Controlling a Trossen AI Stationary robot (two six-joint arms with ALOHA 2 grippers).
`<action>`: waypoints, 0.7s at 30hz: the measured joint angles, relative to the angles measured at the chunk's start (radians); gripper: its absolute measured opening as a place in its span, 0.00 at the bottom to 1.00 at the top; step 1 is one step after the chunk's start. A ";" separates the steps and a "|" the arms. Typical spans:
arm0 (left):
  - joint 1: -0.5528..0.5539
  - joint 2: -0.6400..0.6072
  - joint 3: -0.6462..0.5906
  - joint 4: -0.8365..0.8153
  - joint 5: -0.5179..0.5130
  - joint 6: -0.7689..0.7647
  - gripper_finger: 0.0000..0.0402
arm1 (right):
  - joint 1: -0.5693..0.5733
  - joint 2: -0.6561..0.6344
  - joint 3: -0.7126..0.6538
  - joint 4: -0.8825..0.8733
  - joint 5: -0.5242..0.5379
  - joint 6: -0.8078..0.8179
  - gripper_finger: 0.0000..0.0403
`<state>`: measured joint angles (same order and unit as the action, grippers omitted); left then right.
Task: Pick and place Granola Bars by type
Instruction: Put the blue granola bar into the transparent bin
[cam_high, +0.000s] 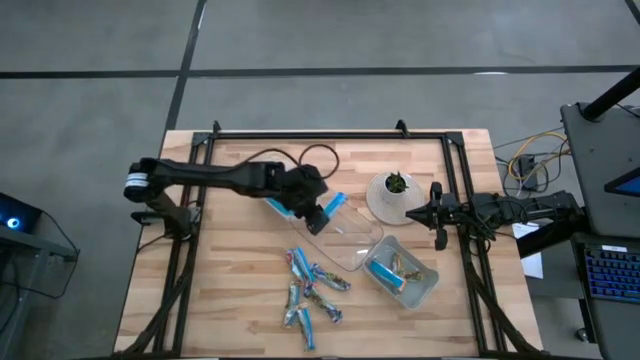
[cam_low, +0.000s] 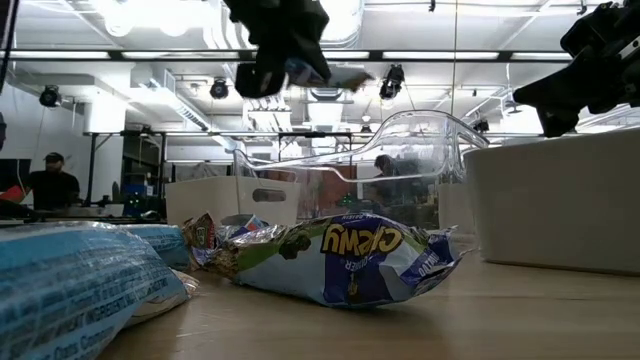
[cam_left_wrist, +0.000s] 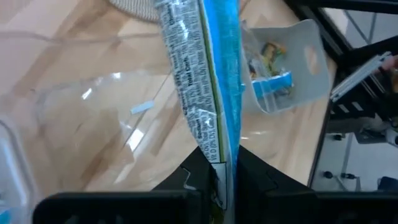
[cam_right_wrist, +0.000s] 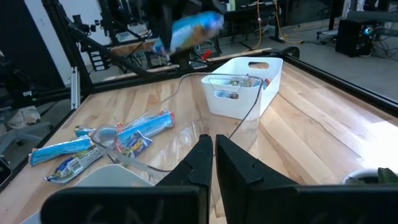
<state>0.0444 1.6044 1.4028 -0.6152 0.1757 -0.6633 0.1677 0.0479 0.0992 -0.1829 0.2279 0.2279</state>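
Wooden desk (cam_high: 230, 260): left gripper (cam_high: 322, 212) pinches a blue granola bar (cam_left_wrist: 208, 81) over the clear tray (cam_high: 350, 240); right gripper (cam_high: 437, 215) waits, fingers pressed together.

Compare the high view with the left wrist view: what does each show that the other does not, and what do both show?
Only the high view shows the loose granola bars on the table, the small plant pot, and the right gripper waiting shut at the table's right edge. Only the left wrist view shows the printed text on the held blue bar. Both show the left gripper shut on that bar above the empty clear tray, and the second tray holding bars.
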 joint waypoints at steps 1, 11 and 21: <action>0.000 0.016 0.000 0.009 0.000 -0.017 0.07 | 0.000 0.000 0.000 0.000 0.000 0.000 0.03; 0.016 0.085 -0.001 0.023 -0.001 -0.019 0.07 | 0.000 0.000 0.000 0.000 0.000 0.000 0.03; 0.059 0.104 -0.001 0.000 -0.020 -0.020 0.07 | 0.000 0.000 0.000 0.000 0.000 0.000 0.03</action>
<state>0.1033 1.7082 1.4021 -0.6155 0.1557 -0.6831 0.1680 0.0479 0.0994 -0.1825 0.2283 0.2279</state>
